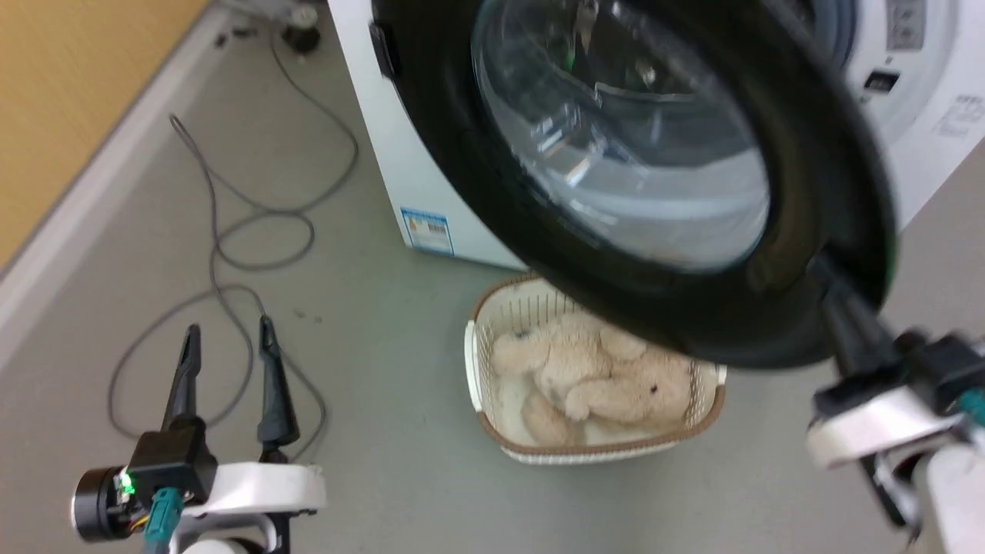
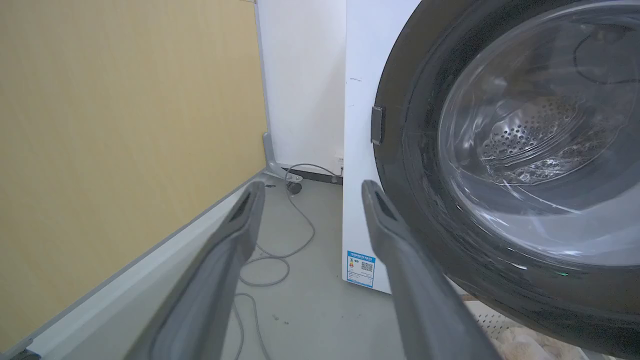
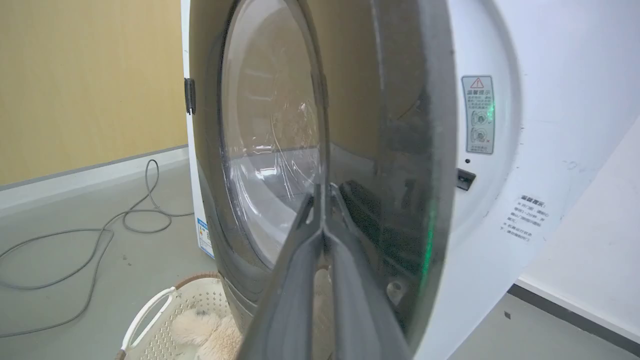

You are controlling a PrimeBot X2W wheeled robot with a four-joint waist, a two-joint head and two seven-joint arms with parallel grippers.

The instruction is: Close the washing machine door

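A pale laundry basket with a brown rim sits at the lower centre of the head view on the grey floor, holding a cream plush bear. Grey cables loop across the floor at left. A yellow wall with a pale baseboard takes the upper left corner.

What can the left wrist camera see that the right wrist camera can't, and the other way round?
Left wrist view's extras: the left gripper, open above the floor, and the drum holes seen through the door's window.
Right wrist view's extras: the right gripper, fingers together against the door, plus a warning sticker and a latch slot on the washer's front.
Both: the door, washer, blue label, cable, yellow wall and basket.
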